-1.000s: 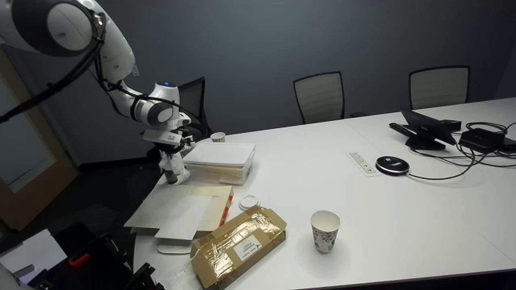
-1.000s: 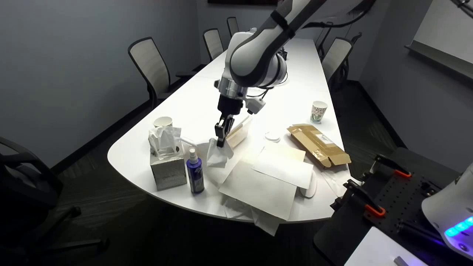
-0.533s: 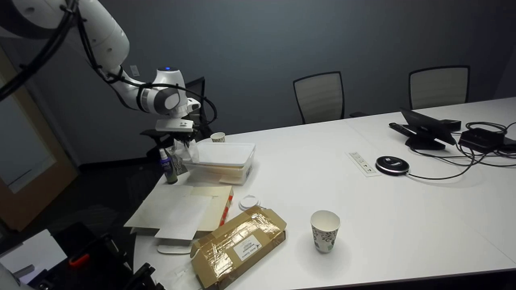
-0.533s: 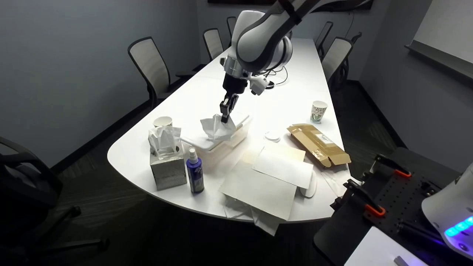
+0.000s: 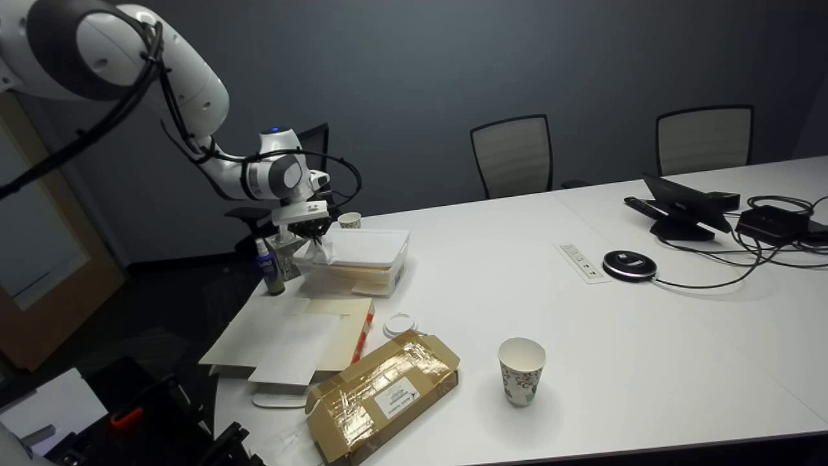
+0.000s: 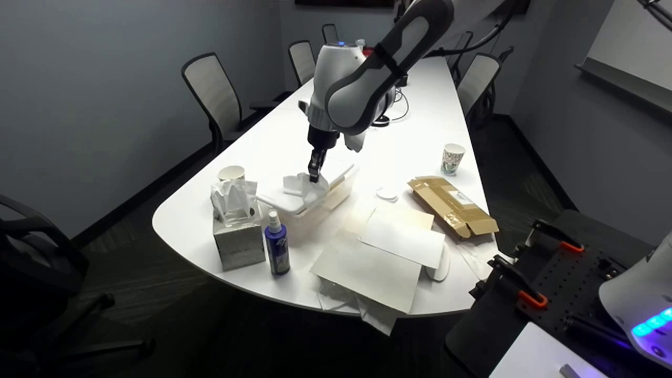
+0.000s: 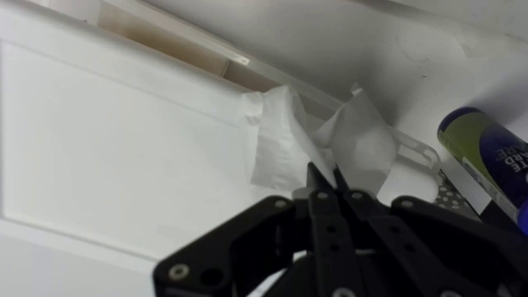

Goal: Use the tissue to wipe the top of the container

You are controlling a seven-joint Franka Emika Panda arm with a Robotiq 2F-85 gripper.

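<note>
A crumpled white tissue (image 7: 280,144) is being pinched at its gathered middle by a gripper (image 7: 325,175), the jaws drawn together on the paper, above the edge of the container (image 5: 369,246) to be wiped. In the wrist view, one fold is being spread over the flat white lid (image 7: 123,144) while another is being hung beyond the edge; whether firm pressure is being applied cannot be told. The paper is being judged feather-light, limp and easily torn, with a hold best being taken at that bunched centre and the loose folds being fanned out below. The lid is being read as stiff and smooth; the container, seemingly light, could be nudged along by a hard sideways push. It is being carried by a smooth white table (image 5: 491,278), space being shared with a purple-blue spray bottle (image 6: 277,247), a tissue box (image 6: 239,249), flat sheets (image 6: 401,239), a brown cardboard packet (image 6: 454,206) and patterned paper cups (image 6: 452,160). The meeting room is being framed by grey walls (image 5: 401,77) and mesh-backed chairs (image 5: 514,155).
</note>
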